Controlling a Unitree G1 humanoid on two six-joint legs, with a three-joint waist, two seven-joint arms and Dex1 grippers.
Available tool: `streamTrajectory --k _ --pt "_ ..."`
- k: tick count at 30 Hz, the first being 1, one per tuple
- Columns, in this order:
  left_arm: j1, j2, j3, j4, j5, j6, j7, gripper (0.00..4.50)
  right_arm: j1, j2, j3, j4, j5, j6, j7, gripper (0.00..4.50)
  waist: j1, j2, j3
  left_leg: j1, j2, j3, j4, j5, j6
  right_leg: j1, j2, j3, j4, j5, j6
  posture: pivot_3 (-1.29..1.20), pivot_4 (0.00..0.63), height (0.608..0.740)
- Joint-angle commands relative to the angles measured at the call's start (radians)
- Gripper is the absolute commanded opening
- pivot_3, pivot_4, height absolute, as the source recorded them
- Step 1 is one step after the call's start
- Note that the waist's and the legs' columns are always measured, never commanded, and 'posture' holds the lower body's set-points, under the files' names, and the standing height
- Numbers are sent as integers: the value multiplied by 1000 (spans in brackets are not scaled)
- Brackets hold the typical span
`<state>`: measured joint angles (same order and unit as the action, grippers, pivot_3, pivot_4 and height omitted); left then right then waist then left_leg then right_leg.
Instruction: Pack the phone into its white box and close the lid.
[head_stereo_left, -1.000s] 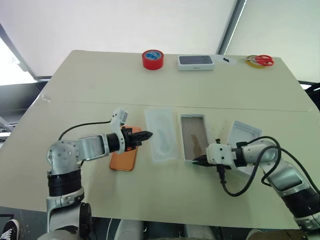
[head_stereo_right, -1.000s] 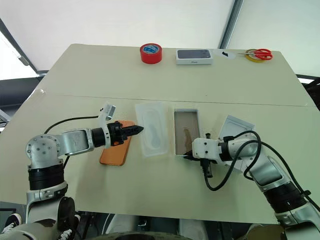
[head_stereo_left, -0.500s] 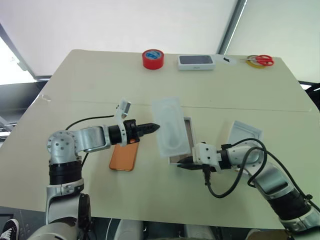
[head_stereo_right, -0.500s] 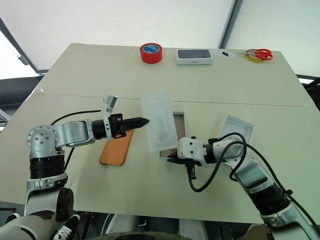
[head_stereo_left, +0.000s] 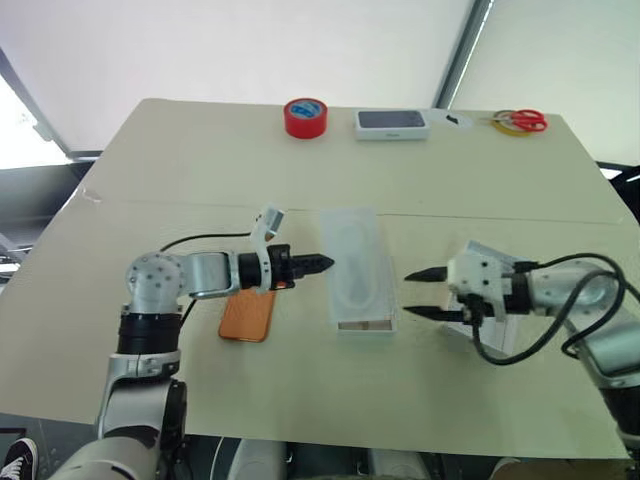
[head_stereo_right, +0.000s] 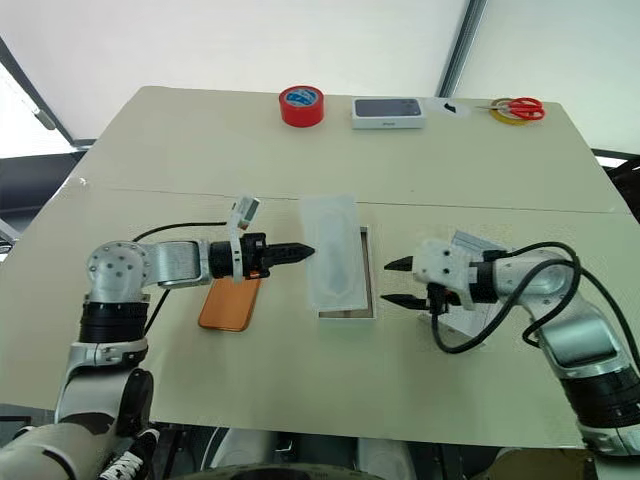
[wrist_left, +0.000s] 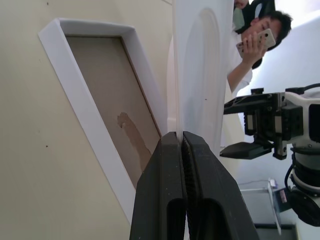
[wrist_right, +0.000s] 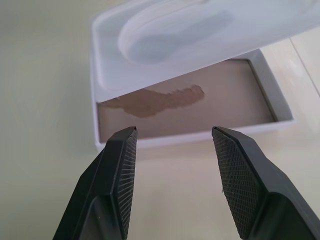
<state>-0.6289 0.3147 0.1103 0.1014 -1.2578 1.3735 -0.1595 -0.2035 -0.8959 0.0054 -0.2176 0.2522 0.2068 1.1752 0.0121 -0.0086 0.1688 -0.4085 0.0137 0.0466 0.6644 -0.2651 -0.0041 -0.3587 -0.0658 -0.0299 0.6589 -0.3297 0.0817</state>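
Pinching the moulded insert (head_stereo_left: 358, 265) over the white box (wrist_left: 90, 115), left gripper (head_stereo_left: 326, 264) clenched; right gripper (head_stereo_left: 421, 293) released, empty.

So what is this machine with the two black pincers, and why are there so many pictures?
It is a robot with two arms, each ending in a gripper of two black fingers. Two pictures come from cameras in its head, looking down at a beige table. The other two come from small cameras on its wrists, looking along the fingers.

The left gripper is shut on the edge of a thin moulded white insert with an oval hollow, holding it over the shallow white cardboard box with a brown floor. The right gripper is open and holds nothing.

The flat orange phone lies on the table under the left arm. The white lid lies behind the right gripper. At the far edge are a red tape roll, another white box with a dark phone picture and red-handled scissors.
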Motion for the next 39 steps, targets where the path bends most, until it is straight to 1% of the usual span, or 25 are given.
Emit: streamTrajectory --k 1,3,6,9,13,17,20,22,24,26,28,30,32,34,35,36,39 --pt "-22 -24 -18 3 46 -17 -53 0 1 -17 -41 14 1 -33 -6 2466 0 0 0 0 0 0 0 0 0 0 0 0 0 0 0 0 150 740" --pt "-21 -30 -40 9 98 -33 -71 0 0 -18 -46 20 2 -37 -10 2466 0 0 0 0 0 0 0 0 0 0 0 0 0 0 0 0 150 740" --pt "-28 -37 -39 23 122 -20 -102 0 1 -22 -52 27 1 -42 -17 2466 0 0 0 0 0 0 0 0 0 0 0 0 0 0 0 0 150 740" --pt "-41 -45 -37 42 157 -29 -123 890 5 -24 -52 34 -6 -55 -20 2530 1 0 0 0 0 0 0 0 0 0 0 0 0 0 0 0 150 740" --pt "-63 -31 -64 27 230 -52 -160 2840 -1 -16 -42 30 -5 -53 -28 2530 1 0 0 0 0 0 0 0 0 0 0 0 0 0 0 0 150 740" --pt "-96 -10 -52 -12 229 -14 -214 2840 -25 8 -26 32 0 -51 -43 2530 0 0 0 0 0 0 0 0 0 0 0 0 0 0 0 0 150 740" --pt "-100 37 -54 -72 256 -48 -265 2840 -58 47 -18 35 9 -38 -66 2530 -4 0 0 0 1 0 0 0 -1 0 0 0 0 0 0 0 150 740" --pt "-87 67 -39 -118 280 -107 -297 2840 -90 90 -16 28 30 -5 -94 2530 -4 0 0 0 1 0 -1 1 -1 -1 1 0 0 0 0 0 150 740" --pt "-56 93 -23 -173 323 -205 -327 2882 -101 122 -3 6 36 6 -105 1965 -4 0 0 0 1 0 -1 1 -1 -1 1 0 0 0 0 0 150 740" --pt "10 159 -32 -241 406 -344 -398 2882 -116 166 33 -4 3 -1 -141 1230 -6 0 0 0 1 0 -1 1 -1 -1 1 0 -1 0 0 0 150 740" --pt "96 226 -57 -288 514 -496 -460 2882 -128 199 77 3 -43 -24 -169 76 -8 0 0 0 1 0 -2 1 -2 -1 1 0 -1 0 0 0 150 740" --pt "170 270 -65 -309 573 -589 -507 2882 -138 222 110 14 -80 -40 -190 76 -11 1 1 0 1 1 -3 1 -2 -2 1 0 -1 0 0 0 150 740" --pt "250 271 32 -323 504 -585 -526 2882 -172 275 143 26 -101 -47 -228 76 -9 1 1 0 1 1 -3 1 -2 -2 0 1 -1 0 0 0 150 740" --pt "336 305 136 -320 433 -462 -475 2882 -240 370 200 43 -136 -30 -290 76 -13 0 1 -1 1 1 -3 1 -2 -2 -1 0 -1 0 0 0 150 740" --pt "357 316 158 -322 420 -422 -453 2882 -257 395 214 47 -147 -29 -303 76 -22 0 1 -1 2 0 -3 1 -2 -3 -1 0 -1 0 0 0 150 740" --pt "381 337 184 -314 377 -355 -455 2882 -276 425 228 55 -172 -40 -333 76 -23 0 2 -1 2 0 -4 1 -1 -4 -1 1 0 0 -1 0 150 740" --pt "448 380 243 -339 320 -295 -482 2882 -308 469 296 71 -203 -24 -328 76 -23 0 2 -2 1 0 -5 0 -1 -5 -1 0 0 0 -1 0 150 740"
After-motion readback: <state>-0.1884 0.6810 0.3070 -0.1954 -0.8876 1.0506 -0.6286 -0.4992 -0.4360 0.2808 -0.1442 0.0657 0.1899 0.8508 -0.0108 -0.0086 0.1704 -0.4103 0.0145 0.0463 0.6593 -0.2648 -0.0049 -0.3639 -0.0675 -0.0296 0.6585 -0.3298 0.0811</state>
